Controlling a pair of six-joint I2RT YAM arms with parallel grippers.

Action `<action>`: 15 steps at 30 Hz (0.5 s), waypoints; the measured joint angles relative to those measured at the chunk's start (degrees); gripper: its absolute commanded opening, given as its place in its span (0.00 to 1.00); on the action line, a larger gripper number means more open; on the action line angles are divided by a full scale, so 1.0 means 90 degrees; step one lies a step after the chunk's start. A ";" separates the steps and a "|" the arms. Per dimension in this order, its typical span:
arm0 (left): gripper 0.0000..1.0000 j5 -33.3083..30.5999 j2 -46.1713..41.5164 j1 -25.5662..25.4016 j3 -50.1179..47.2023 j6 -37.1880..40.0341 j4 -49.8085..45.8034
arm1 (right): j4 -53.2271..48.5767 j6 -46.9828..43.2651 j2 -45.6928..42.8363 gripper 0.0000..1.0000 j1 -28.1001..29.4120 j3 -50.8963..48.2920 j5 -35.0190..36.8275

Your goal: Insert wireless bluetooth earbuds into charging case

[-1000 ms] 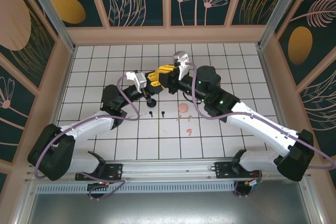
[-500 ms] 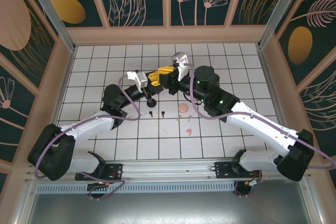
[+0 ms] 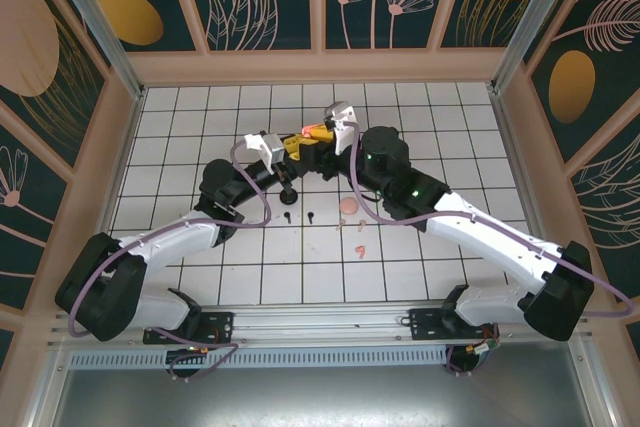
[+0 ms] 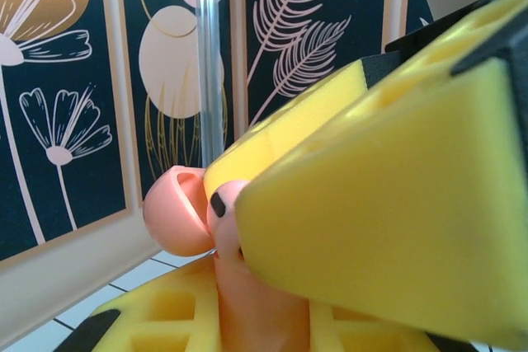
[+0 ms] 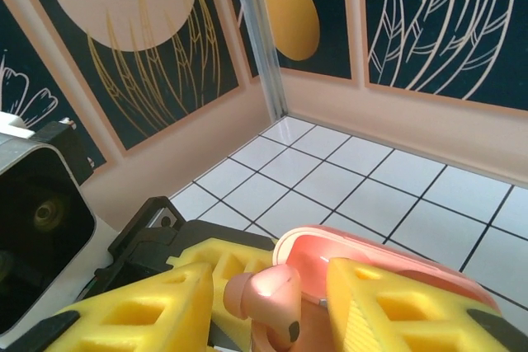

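My left gripper (image 3: 296,149) (image 4: 247,282) is shut on the pale pink charging case (image 4: 256,311), held above the table with its round lid (image 4: 175,213) open. A pink earbud (image 5: 271,293) (image 4: 224,204) stands in the case's mouth. In the right wrist view my right gripper (image 5: 272,290) (image 3: 318,137) straddles that bud, its yellow foam fingers (image 5: 132,311) open with a gap on each side. The case lid (image 5: 375,255) shows behind the bud. On the table lie two black earbuds (image 3: 287,215) (image 3: 311,215) and loose pink earbuds (image 3: 348,205) (image 3: 360,250).
The white grid-tiled table (image 3: 200,127) is fenced by tan walls (image 3: 320,65) with dark floral panels and a metal post (image 5: 257,30) at the corner. The two arms cross the middle of the table and meet near its centre back.
My right gripper's jaws have opened off the pink earbud, which stays in the case. Both grippers have sunk slightly.
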 measured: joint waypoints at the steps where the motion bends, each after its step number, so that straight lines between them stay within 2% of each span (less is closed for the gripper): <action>1: 0.00 -0.0007 0.0005 0.0000 0.0000 -0.0015 -0.0015 | -0.0024 0.0005 0.0010 0.45 0.0010 0.0015 0.0034; 7: 0.00 -0.0027 0.0015 0.0000 0.0000 -0.0066 0.0039 | -0.0158 0.0136 0.0012 0.52 0.0032 0.0114 0.0165; 15: 0.00 -0.0155 0.0015 0.0000 0.0000 -0.0090 0.0168 | -0.0423 0.0333 0.0012 0.67 0.0036 0.0299 0.0257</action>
